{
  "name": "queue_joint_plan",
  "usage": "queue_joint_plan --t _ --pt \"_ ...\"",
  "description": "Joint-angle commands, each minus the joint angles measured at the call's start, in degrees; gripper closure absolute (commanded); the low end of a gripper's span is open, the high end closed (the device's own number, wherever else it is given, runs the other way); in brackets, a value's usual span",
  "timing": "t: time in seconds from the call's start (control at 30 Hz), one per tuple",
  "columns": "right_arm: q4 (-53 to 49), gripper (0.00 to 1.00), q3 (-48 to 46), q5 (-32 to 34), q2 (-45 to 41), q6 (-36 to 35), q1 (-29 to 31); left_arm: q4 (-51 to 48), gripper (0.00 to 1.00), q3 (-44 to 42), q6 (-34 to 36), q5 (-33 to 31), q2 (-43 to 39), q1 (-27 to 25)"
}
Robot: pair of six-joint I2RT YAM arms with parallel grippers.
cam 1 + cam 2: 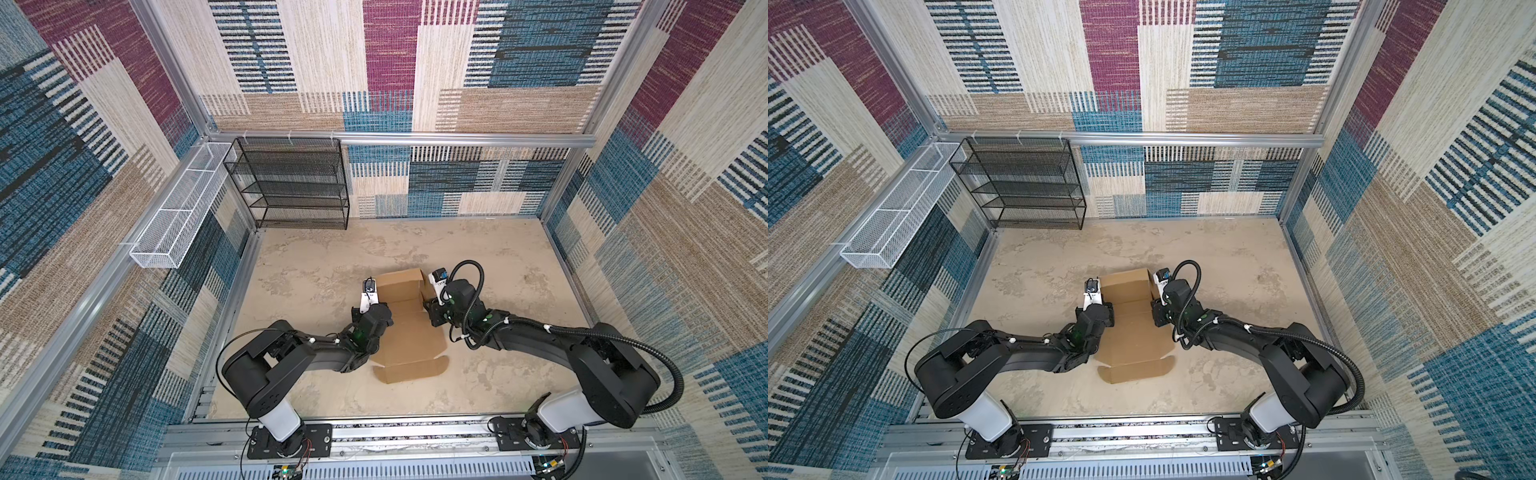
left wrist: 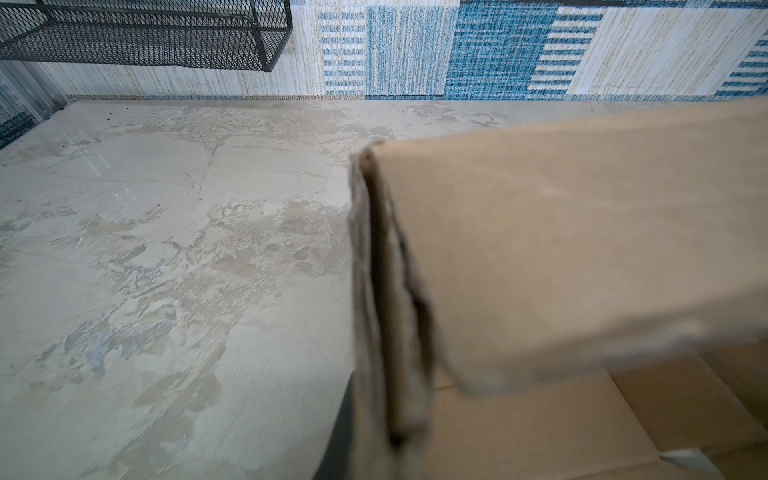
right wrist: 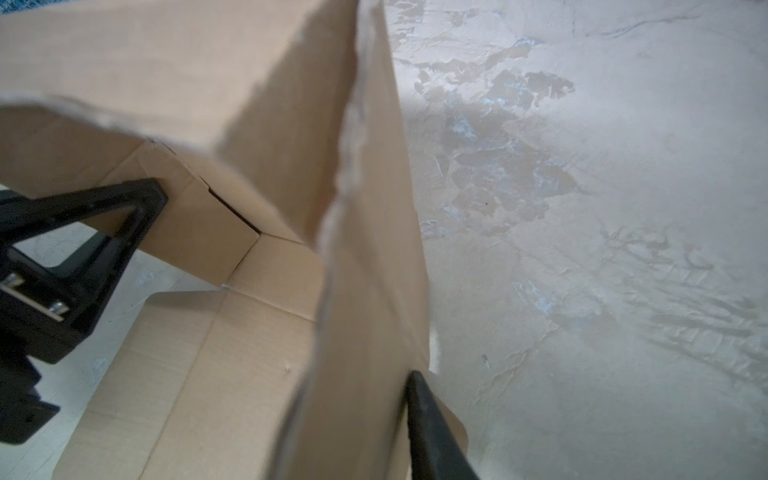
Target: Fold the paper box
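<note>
Cardboard, plain and brown, is seen as the paper box [image 1: 409,332], half folded on the mottled tabletop [image 1: 332,249] and shown alike in both top views [image 1: 1133,332]. Its end toward the arm bases is laid flat and finished by a round-cornered flap [image 1: 411,372], while its far end is raised into upright walls. That raised end lies between the two claws. The left gripper [image 1: 371,293] is set against the box's left wall and the right gripper [image 1: 430,286] against its right wall. In the left wrist view the doubled edge of a wall [image 2: 374,291] is seen running straight back toward the camera, with a dark finger [image 2: 338,436] just beside it. The left gripper is closed down narrow, and the wall appears to be pinched in it. In the right wrist view the right wall [image 3: 365,291] is likewise seen running back toward the camera, with one black finger [image 3: 432,436] touching its outer face. The other finger is hidden by the cardboard, so it cannot be told whether the right gripper is clamped on the wall or standing apart from it. In the same view a finger of the left gripper [image 3: 141,203] is seen on the inner side of the opposite wall. A black mesh rack [image 1: 291,183] is placed well apart from the box, beyond its far left corner.
</note>
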Motion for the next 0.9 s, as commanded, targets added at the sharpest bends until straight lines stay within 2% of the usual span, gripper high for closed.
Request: queue_joint_plan --t 0.0,0.13,0.4,0.87 --pt "-0.3 0.70 0.5 0.0 0.0 0.2 0.2 -6.9 1.00 -0.1 0.4 2.7 0.2 0.0" --pt "-0.5 0.66 0.6 0.1 0.0 0.1 0.1 -6.9 1.00 -0.1 0.7 2.5 0.1 0.0" --pt "-1.4 0.50 0.1 0.2 -1.3 0.1 0.2 -7.3 1.00 0.2 0.9 2.2 0.1 0.0" --pt "-3.4 0.37 -2.4 1.5 -5.9 0.5 0.2 -8.0 1.00 0.6 0.8 2.0 0.4 0.0"
